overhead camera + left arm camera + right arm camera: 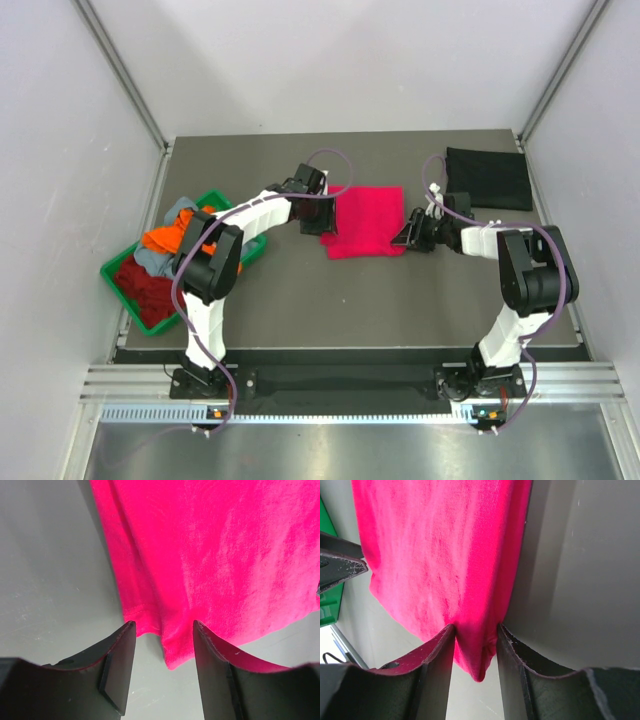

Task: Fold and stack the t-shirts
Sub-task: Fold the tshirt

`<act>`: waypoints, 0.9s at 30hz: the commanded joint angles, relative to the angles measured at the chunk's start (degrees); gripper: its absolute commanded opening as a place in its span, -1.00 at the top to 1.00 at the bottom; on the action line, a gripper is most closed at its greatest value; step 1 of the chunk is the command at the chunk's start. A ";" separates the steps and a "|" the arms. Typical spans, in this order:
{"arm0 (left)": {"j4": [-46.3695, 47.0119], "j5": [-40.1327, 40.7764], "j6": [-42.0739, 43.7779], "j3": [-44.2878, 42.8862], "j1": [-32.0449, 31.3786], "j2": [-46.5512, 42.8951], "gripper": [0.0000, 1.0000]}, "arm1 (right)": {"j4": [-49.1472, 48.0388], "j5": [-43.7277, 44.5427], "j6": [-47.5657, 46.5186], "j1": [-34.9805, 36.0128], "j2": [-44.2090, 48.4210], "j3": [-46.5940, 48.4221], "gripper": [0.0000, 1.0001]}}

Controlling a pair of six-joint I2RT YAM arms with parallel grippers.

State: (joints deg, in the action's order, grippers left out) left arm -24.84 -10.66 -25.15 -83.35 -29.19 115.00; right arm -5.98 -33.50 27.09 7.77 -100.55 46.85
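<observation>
The pink-red t-shirt lies folded flat at the middle of the tabletop, a little toward the far edge. The left gripper stands at the shirt's left side with its jaws part open, a corner of cloth lying loose between them. The right gripper pinches the shirt's right edge between its fingers. A black t-shirt lies folded in the far right corner. At the left edge, a green tray holds orange, dark red and grey-blue tees in a heap.
</observation>
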 commanded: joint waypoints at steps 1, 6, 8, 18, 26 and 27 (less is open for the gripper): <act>1.72 0.02 0.01 -0.06 0.27 0.57 -0.08 | 1.50 0.80 -0.81 0.93 1.50 -1.50 0.21; 4.19 -1.82 -0.52 0.47 0.27 2.33 -0.05 | 0.97 0.80 -0.55 1.02 1.41 -2.02 0.21; 4.01 -1.91 -0.87 0.12 0.27 3.47 -0.03 | 0.53 0.63 -0.20 1.02 1.41 -2.46 0.22; 3.13 -0.34 0.09 0.21 0.27 1.64 -0.11 | 0.09 1.06 -0.11 1.19 2.47 -3.78 0.21; -0.21 4.76 1.50 -2.43 0.27 0.31 -0.17 | 0.35 1.24 0.42 1.20 3.61 -3.61 0.19; -0.38 4.77 1.50 -2.52 0.27 0.49 -0.17 | 0.53 1.33 0.33 1.19 3.78 -3.61 0.18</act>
State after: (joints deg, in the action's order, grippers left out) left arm -23.66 -9.13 -25.08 -84.25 -29.15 117.58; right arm -7.09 -33.15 28.12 8.14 -98.63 44.25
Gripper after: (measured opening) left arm 0.582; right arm 0.404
